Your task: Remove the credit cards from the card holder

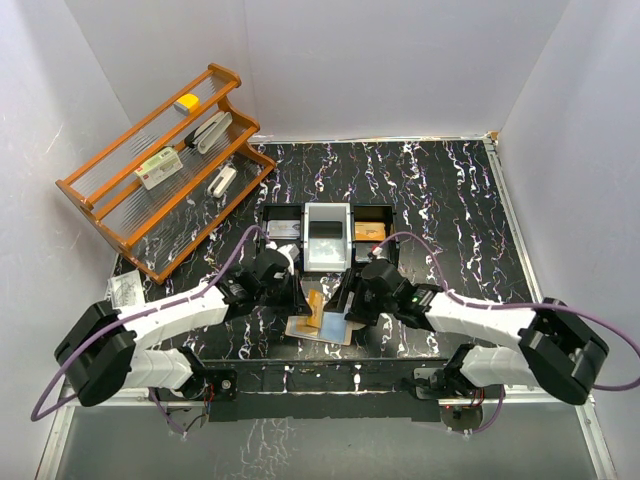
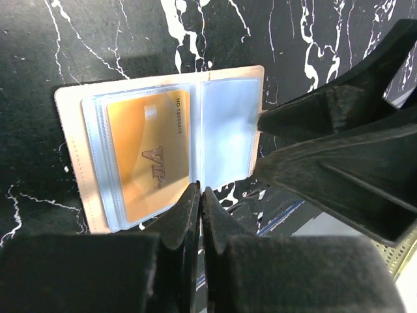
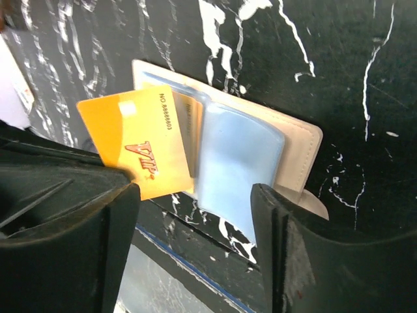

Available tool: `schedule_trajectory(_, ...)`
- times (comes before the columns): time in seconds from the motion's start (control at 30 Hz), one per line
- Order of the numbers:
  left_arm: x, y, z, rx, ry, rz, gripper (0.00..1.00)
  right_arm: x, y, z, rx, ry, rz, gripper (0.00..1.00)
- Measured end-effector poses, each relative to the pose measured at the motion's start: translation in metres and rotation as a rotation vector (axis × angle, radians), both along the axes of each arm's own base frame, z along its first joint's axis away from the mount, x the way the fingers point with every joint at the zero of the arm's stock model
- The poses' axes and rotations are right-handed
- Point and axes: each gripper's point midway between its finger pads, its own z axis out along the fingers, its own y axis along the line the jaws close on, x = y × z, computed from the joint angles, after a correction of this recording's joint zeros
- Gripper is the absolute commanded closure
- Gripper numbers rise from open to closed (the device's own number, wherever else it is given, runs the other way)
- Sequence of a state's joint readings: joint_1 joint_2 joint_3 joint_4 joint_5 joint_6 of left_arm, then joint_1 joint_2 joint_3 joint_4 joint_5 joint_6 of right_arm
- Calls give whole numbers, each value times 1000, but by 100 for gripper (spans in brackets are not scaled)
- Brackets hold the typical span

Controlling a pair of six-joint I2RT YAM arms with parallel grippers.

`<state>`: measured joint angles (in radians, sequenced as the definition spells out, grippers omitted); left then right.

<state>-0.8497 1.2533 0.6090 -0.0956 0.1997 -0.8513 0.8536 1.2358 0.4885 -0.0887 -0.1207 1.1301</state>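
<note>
The beige card holder (image 1: 303, 329) lies open on the black marbled table between my two grippers. In the left wrist view an orange credit card (image 2: 146, 156) sits under a clear sleeve of the card holder (image 2: 68, 130). My left gripper (image 2: 199, 192) is shut, its tips at the sleeves' near edge. In the right wrist view an orange credit card (image 3: 133, 140) is held by my left gripper, tilted, above the card holder (image 3: 300, 140). A pale blue sleeve (image 3: 231, 163) stands up beside it. My right gripper (image 3: 195, 215) is open, with this sleeve's lower edge between its fingers and the card's corner at its left finger (image 3: 120, 222).
A black-and-grey three-compartment tray (image 1: 327, 262) stands just behind the card holder, with cards (image 1: 368, 232) in its side compartments. A wooden rack (image 1: 100, 200) with small items fills the back left. The table's near edge (image 3: 189, 267) runs just below the holder. White walls enclose the table.
</note>
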Motion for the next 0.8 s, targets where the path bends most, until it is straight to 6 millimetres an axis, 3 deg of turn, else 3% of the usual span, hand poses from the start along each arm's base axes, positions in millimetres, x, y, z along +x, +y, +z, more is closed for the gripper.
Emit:
schedule_trajectory(0.23, 8, 5, 22, -28, -89, 28, 100, 20, -4, 51, 86, -185, -63, 23)
schedule_trajectory(0.43, 18, 14, 33, -10, -155, 60, 100, 40, -19, 92, 127, -354, -156, 8)
schedule_trajectory(0.67, 36, 24, 46, -26, -191, 111, 100, 76, -48, 115, 88, -450, -231, 6)
schedule_trajectory(0.8, 46, 27, 59, -85, -195, 141, 100, 91, -63, 112, 97, -422, -244, 7)
